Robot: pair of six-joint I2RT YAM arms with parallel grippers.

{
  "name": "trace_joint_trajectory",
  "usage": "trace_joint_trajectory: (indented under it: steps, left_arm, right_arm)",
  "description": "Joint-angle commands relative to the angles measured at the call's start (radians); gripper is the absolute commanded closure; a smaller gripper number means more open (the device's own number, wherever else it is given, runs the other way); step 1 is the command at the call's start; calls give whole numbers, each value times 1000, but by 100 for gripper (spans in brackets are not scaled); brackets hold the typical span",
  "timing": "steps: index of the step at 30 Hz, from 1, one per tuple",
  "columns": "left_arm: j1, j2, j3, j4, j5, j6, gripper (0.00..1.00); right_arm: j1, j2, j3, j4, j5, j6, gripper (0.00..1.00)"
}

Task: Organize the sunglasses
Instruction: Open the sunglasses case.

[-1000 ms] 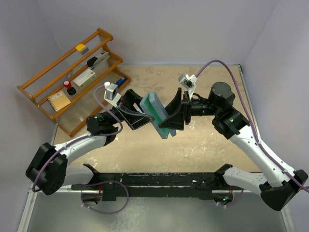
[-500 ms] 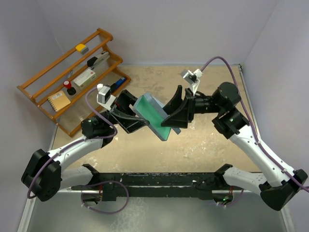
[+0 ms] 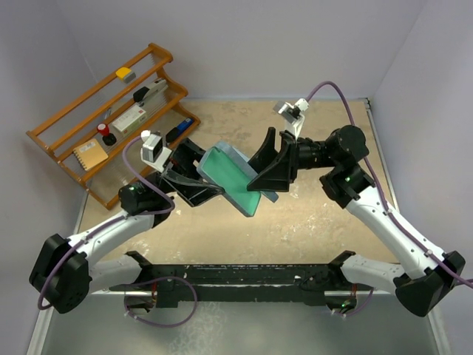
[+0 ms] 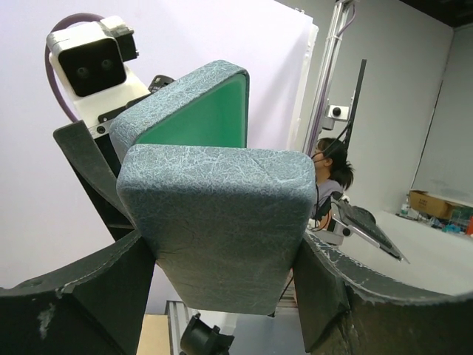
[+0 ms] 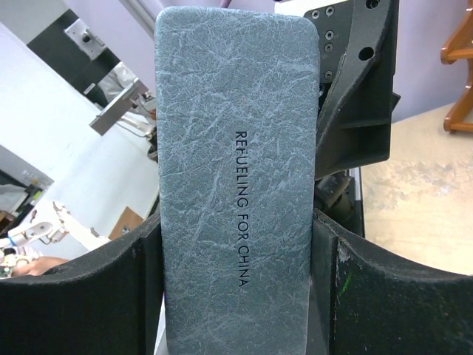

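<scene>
**Glasses case held off the table between both grippers**

At the far left rear, a wooden rack [image 3: 92, 91] stood against the wall, well apart from the work. On its shelves lay a yellow block [image 3: 123, 73], a black object [image 3: 148, 94], a white box [image 3: 131, 118], a small red-capped bottle [image 3: 108, 137], a tan notebook [image 3: 90, 154] and a blue object [image 3: 179, 132]. None of these touched either arm.

Just right of the rack's near end, the left gripper [image 3: 207, 171] reached toward the middle of the table [image 3: 318, 214]. Its fingers were clamped on one end of the glasses case [image 3: 233, 181]. The left wrist view showed that end filling the gap, with a finger [image 4: 81, 296] pressed to each side.

The case was grey-blue and textured, and was held in the air over the middle of the sandy table surface. It was open, tilted, with its green lining turned upward. What lay inside could not be made out.

From the right, the right gripper [image 3: 267, 168] closed on the other half of the case. In its wrist view both fingers [image 5: 89, 296] bore against the long sides of the shell, whose lettering [image 5: 242, 207] faced the camera. The two grippers stood close together, and each one's fingers blocked only a little of the case from above. The right arm ran back along the right edge of the table to its base at the near edge.
</scene>
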Motion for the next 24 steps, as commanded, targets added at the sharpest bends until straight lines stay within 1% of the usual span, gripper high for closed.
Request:
trace_joint_trajectory:
  steps: [1,11,17,24]
  left_arm:
    - [2,-9,-25,191,64,16,100]
    - [1,-49,-43,190,68,15,100]
    - [1,-78,-44,190,72,11,100]
    - [1,-96,-45,191,75,11,100]
  right_arm:
    - [8,-21,38,308,6,99,100]
    - [7,-8,23,382,12,153,100]
    - [7,46,14,609,21,347,100]
    - [7,65,5,664,51,405,100]
